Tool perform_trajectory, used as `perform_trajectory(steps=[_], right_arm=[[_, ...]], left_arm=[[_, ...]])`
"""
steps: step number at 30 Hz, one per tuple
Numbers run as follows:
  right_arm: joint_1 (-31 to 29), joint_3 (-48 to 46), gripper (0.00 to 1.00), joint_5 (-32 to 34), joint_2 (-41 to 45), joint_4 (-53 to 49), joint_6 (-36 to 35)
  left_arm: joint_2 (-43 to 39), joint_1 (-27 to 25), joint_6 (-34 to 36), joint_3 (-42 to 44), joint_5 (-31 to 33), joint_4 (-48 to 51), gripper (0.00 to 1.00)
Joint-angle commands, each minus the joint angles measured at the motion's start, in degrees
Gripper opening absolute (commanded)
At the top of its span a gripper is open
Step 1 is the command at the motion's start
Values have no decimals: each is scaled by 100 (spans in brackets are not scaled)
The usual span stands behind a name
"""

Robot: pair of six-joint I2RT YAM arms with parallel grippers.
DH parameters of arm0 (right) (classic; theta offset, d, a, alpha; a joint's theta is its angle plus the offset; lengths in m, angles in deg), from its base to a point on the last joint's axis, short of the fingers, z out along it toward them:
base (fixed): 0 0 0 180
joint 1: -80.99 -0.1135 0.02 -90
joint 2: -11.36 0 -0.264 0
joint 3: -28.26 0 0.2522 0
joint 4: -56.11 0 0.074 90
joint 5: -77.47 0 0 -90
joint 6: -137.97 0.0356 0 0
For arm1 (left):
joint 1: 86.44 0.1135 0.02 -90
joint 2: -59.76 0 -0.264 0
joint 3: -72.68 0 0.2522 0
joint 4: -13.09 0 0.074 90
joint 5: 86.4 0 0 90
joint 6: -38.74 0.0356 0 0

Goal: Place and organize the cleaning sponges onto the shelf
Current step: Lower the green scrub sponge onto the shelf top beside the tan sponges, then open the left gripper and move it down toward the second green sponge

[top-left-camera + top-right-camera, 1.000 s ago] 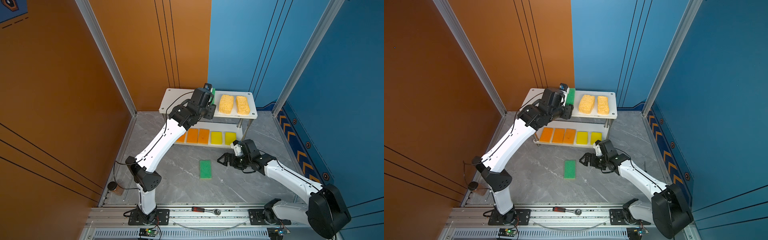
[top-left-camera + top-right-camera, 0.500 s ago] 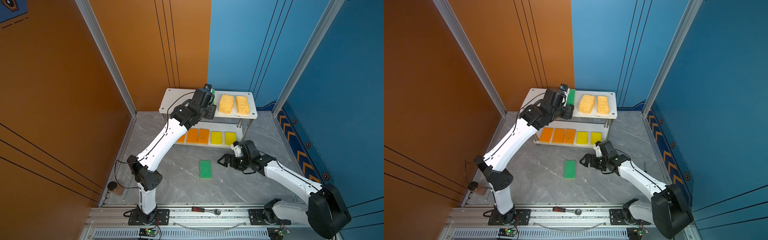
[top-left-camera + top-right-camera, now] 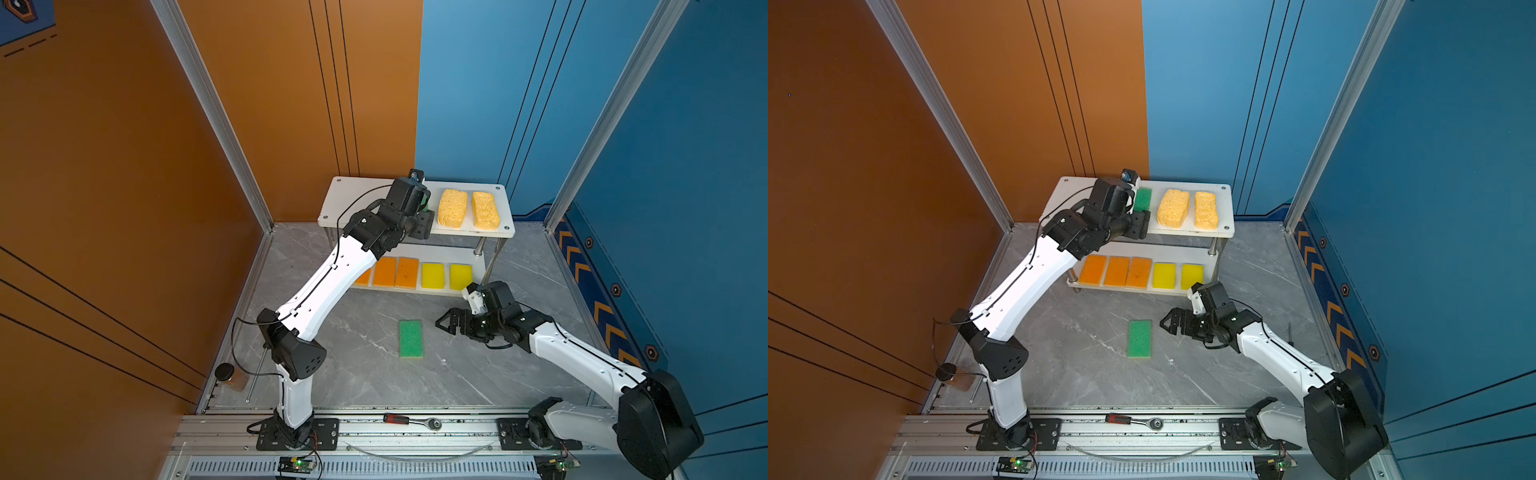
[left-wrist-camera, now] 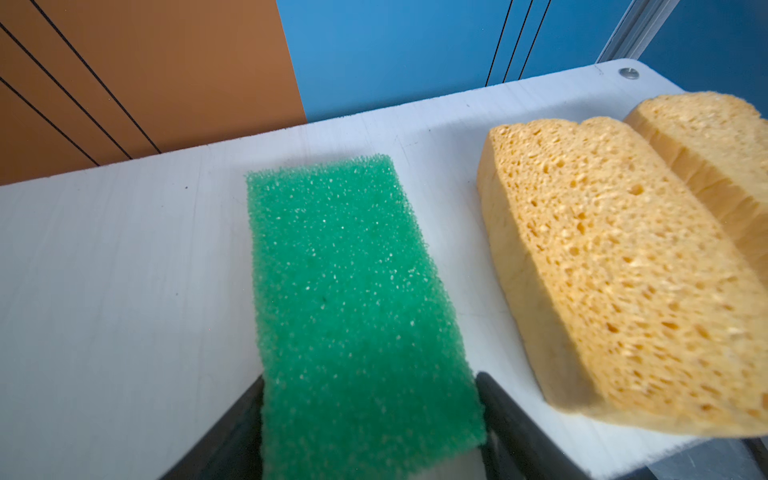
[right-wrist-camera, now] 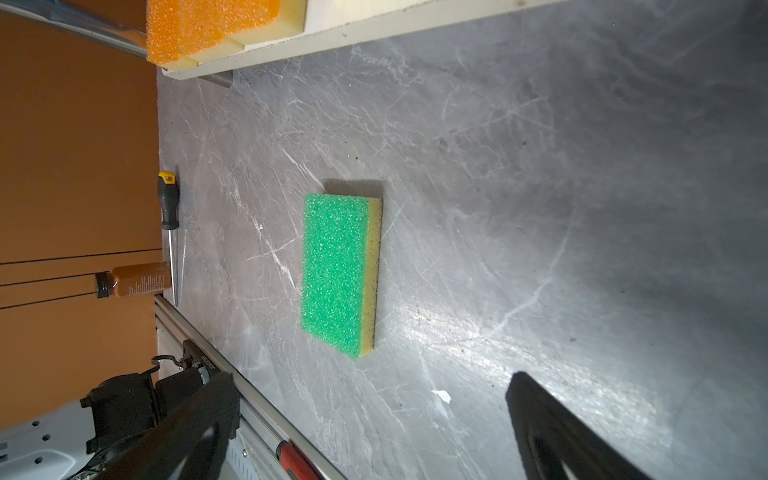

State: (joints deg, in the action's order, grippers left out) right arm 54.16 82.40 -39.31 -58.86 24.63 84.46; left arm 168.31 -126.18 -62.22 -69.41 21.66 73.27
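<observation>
The shelf (image 3: 365, 195) stands at the back, its white top board close up in the left wrist view (image 4: 124, 270). One green-topped sponge (image 4: 340, 270) lies flat on that board beside two porous yellow-orange sponges (image 3: 452, 208) (image 3: 485, 210). My left gripper (image 4: 370, 378) is open, with a finger along each long side of this sponge and a sliver of board showing by one finger. Three orange sponges (image 3: 384, 272) and two yellow ones (image 3: 433, 275) line the lower board. Another green-topped sponge (image 3: 410, 338) (image 5: 336, 270) lies on the floor. My right gripper (image 3: 446, 324) (image 5: 372, 384) hovers open just right of it, empty.
A red-handled ratchet (image 3: 409, 420) lies on the front rail. A brown bottle (image 3: 230, 376) and a thin rod sit in the front left corner, with a screwdriver (image 5: 168, 199) along the left wall. Another tool (image 3: 1289, 332) lies by the right wall.
My left jaws have spread apart around the green sponge, which now rests on the top board. The right gripper has stayed practically still by the floor sponge.
</observation>
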Motion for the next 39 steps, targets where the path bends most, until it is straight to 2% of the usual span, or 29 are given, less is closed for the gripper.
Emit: perform_trajectory(steps=[1, 6, 9, 19, 22, 28, 31, 34, 39], right_arm=[[42, -72, 100, 112, 139, 27, 69], [47, -74, 100, 112, 140, 26, 69], [46, -63, 100, 103, 130, 31, 61], [46, -43, 100, 95, 135, 7, 68], [46, -31, 100, 95, 133, -4, 55], [64, 75, 100, 69, 113, -87, 15], [73, 119, 100, 35, 137, -83, 16], [99, 143, 100, 20, 179, -117, 10], [141, 262, 100, 51, 218, -290, -28]], left_arm=[[32, 46, -30, 9, 155, -6, 79], [-20, 55, -42, 1, 196, -9, 80], [-81, 57, -42, 1, 231, -1, 85], [-346, 36, -48, -16, 145, -14, 85], [-484, 23, -14, -16, 162, -18, 100], [-942, -108, 89, 240, 223, -16, 98], [-1306, -248, 121, 651, 304, -30, 98], [-1815, -401, 67, 1416, 370, -202, 98], [-2965, -672, -296, 3299, 420, -969, 98]])
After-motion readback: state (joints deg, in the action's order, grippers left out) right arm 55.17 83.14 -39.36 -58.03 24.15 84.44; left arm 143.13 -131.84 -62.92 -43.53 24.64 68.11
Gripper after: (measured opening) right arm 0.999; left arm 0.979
